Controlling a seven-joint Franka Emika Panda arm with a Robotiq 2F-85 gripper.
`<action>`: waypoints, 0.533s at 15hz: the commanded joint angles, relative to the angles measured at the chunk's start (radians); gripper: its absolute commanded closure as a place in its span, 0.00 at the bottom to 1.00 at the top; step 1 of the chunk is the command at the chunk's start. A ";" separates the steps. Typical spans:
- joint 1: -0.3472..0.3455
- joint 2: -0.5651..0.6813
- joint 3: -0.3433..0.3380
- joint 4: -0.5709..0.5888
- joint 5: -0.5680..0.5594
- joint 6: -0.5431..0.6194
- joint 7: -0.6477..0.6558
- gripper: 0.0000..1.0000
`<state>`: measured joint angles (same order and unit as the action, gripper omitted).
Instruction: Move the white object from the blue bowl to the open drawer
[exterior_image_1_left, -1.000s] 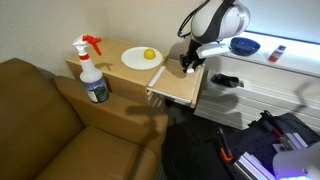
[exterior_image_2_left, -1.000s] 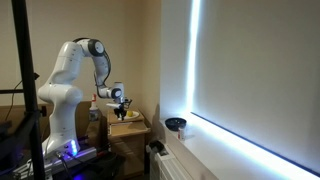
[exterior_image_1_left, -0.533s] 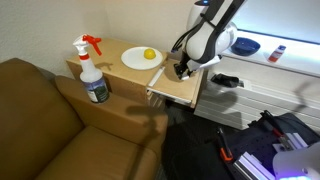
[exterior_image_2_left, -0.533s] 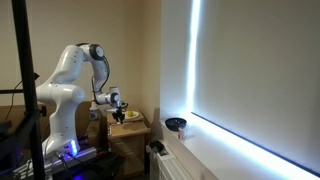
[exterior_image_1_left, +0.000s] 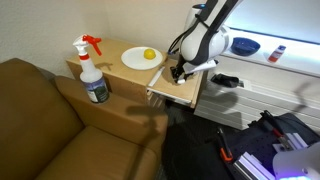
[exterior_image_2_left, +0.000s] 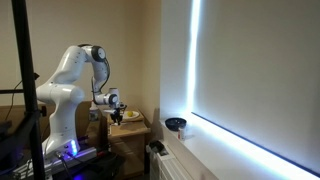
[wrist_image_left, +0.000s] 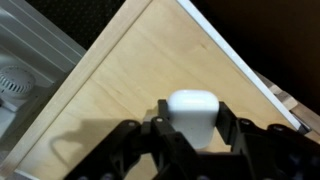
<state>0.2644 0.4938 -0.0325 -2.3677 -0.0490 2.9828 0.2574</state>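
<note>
In the wrist view my gripper (wrist_image_left: 194, 128) is shut on the white object (wrist_image_left: 193, 109), a small rounded white case, just above the plain wood bottom of the open drawer (wrist_image_left: 120, 90). In an exterior view the gripper (exterior_image_1_left: 180, 70) hangs low over the open drawer (exterior_image_1_left: 172, 88), which sticks out of the light wooden cabinet. The blue bowl (exterior_image_1_left: 244, 46) sits behind the arm on the white ledge; it also shows in an exterior view (exterior_image_2_left: 176, 124) by the window. The gripper (exterior_image_2_left: 116, 100) is far from the bowl.
A white plate (exterior_image_1_left: 135, 59) with a yellow fruit (exterior_image_1_left: 149, 54) lies on the cabinet top, a spray bottle (exterior_image_1_left: 93, 72) on the sofa's arm. A brown sofa (exterior_image_1_left: 50, 120) stands beside the cabinet. A white ribbed radiator (wrist_image_left: 22, 55) lies beside the drawer.
The arm has come down and moved a little sideways over the drawer, carrying the white object lower toward the drawer bottom. In the last half second it was still moving.
</note>
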 joint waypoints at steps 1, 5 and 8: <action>-0.043 0.049 0.046 0.024 0.042 0.021 -0.039 0.76; 0.043 0.096 -0.059 0.036 0.009 0.025 0.006 0.76; 0.106 0.129 -0.139 0.051 -0.006 0.024 0.026 0.76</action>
<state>0.3087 0.5816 -0.1029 -2.3418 -0.0358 2.9903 0.2546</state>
